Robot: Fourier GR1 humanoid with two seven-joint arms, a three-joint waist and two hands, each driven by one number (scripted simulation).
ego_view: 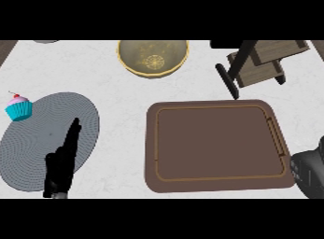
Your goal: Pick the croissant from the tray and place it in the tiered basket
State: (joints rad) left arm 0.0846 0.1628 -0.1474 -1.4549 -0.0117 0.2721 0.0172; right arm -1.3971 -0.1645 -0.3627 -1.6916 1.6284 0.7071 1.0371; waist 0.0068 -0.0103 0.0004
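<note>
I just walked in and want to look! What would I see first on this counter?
Probably the big brown tray in the middle-right, with nothing showing on it. Next the little cupcake with pink icing and a cherry, at the left edge of a round grey placemat. The robot's left hand lies over that placemat, fingers straight, and a golden bowl sits at the back.
</note>
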